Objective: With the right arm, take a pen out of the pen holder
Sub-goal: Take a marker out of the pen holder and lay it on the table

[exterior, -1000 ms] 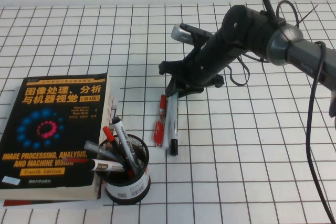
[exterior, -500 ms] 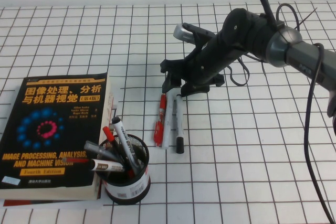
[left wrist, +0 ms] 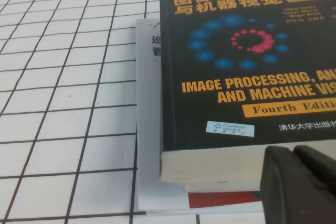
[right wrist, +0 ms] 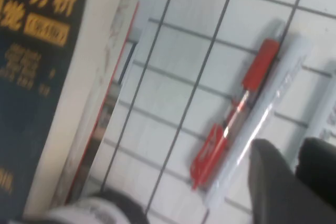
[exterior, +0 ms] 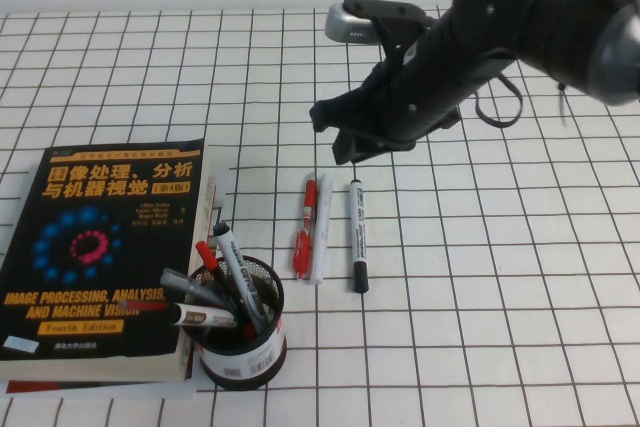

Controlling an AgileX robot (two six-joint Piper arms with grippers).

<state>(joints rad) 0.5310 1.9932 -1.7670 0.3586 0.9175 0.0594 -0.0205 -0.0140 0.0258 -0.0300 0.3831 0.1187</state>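
A black mesh pen holder (exterior: 246, 355) stands at the front left, against the book, with several markers (exterior: 232, 267) sticking out of it. Three pens lie side by side on the grid mat: a red pen (exterior: 304, 227), a white pen (exterior: 321, 237) and a white marker with a black cap (exterior: 357, 237). My right gripper (exterior: 345, 150) hangs in the air just behind them, shut and holding nothing. In the right wrist view its fingers (right wrist: 273, 182) sit to the right of the red pen (right wrist: 231, 129) and the white pen (right wrist: 265, 124), by the black-capped marker. My left gripper (left wrist: 295, 153) is shut beside the book's corner.
A thick black textbook (exterior: 100, 247) lies at the left on thinner booklets, and also fills the left wrist view (left wrist: 247, 51). The white grid mat (exterior: 480, 297) covers the table. The right arm's cables (exterior: 500, 107) hang behind the arm.
The right gripper let go of the black-capped marker, which now lies to the right of the white pen. The arm rose and drew back from the pens, its jaws closing again.
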